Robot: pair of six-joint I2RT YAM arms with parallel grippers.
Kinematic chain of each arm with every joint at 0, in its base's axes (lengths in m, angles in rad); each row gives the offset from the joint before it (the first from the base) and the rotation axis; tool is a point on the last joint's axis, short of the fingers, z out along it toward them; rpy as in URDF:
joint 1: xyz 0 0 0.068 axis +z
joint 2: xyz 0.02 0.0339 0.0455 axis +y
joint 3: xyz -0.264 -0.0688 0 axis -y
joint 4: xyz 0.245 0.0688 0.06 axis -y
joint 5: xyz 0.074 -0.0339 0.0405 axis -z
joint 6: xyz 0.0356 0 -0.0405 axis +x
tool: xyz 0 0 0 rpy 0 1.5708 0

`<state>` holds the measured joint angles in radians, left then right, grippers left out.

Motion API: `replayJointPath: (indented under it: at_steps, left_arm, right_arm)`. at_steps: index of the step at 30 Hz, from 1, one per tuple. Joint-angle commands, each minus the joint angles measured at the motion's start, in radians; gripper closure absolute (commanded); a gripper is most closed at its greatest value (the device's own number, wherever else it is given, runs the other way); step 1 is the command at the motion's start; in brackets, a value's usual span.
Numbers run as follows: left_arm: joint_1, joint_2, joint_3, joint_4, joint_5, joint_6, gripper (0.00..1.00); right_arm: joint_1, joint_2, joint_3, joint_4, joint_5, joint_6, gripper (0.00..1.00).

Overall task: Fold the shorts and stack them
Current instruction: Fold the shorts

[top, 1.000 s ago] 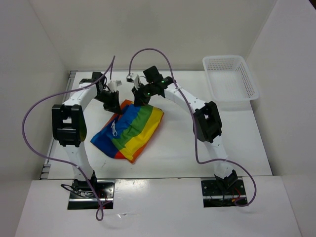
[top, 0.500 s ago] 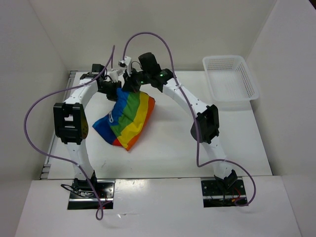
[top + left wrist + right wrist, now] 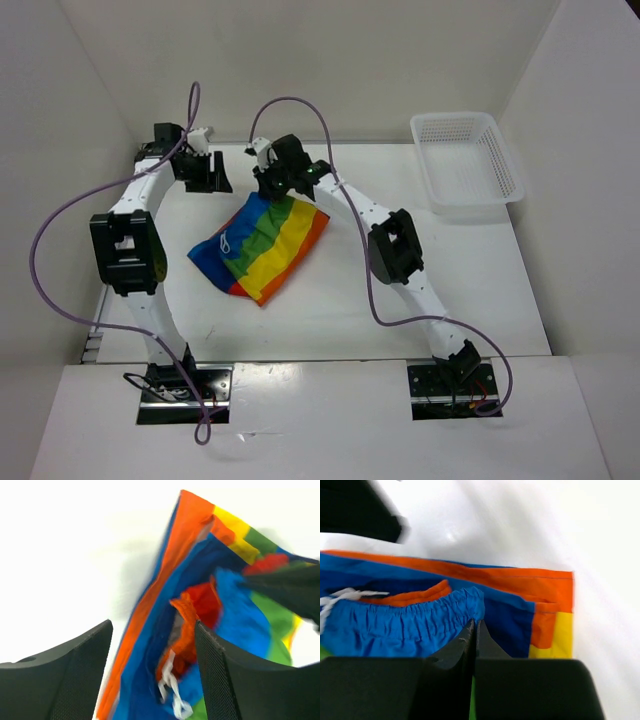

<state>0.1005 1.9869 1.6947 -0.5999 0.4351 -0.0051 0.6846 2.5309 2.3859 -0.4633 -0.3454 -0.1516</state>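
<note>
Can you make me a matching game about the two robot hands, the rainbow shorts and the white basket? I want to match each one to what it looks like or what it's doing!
Things:
1. left gripper
2. right gripper
3. shorts
4. basket

States:
A. white mesh, nothing in it
B. open, holding nothing
C. shut on the cloth's edge
D. rainbow stripes, white drawstring

Pairs: 1-B, 2-C, 3-D, 4-A

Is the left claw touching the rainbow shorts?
Apart. The top view shows bare table between the left gripper and the shorts; the left wrist view shows its jaws open and empty.
</note>
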Motion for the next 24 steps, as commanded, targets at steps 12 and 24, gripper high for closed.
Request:
replayJointPath:
  at_steps: [12, 24]
  left_arm:
    - [-0.022, -0.106, -0.297, -0.112, 0.004, 0.005, 0.24]
    - [-0.022, -0.151, -0.279, 0.038, -0.102, 0.005, 0.24]
  right_arm:
    - [0.027, 0.134, 0.218, 0.071, 0.194, 0.055, 0.84]
    - [0.036, 0.177, 0.601, -0.164, 0.449, 0.165, 0.19]
